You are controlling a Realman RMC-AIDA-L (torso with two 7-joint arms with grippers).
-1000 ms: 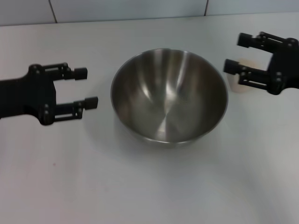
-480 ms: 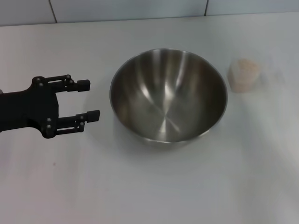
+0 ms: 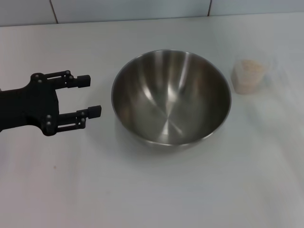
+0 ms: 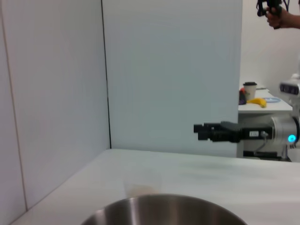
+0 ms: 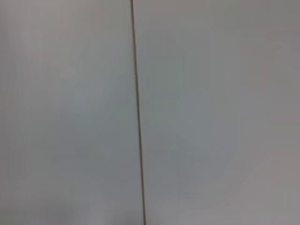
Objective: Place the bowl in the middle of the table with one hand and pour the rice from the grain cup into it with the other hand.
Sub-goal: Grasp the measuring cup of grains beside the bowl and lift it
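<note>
The steel bowl (image 3: 171, 97) stands upright on the white table (image 3: 152, 190), about mid-table, and holds nothing. Its rim (image 4: 164, 206) also fills the near edge of the left wrist view. My left gripper (image 3: 89, 96) hovers open just left of the bowl, fingers pointing at it, a small gap away and holding nothing. The clear grain cup (image 3: 246, 78) stands upright right of the bowl, with rice (image 3: 249, 66) inside; it appears faintly behind the bowl (image 4: 140, 185). My right gripper (image 4: 196, 131) is out of the head view and shows only in the left wrist view, raised above the table's far side.
Grey wall panels (image 3: 128, 9) close off the back of the table. The right wrist view shows only a wall panel with a vertical seam (image 5: 137, 112). Beyond the panel's end, another table (image 4: 262, 104) carries a cup and a banana.
The right gripper, which stood at the cup a second ago, has withdrawn out of the head view, uncovering the cup. The left gripper has barely moved.
</note>
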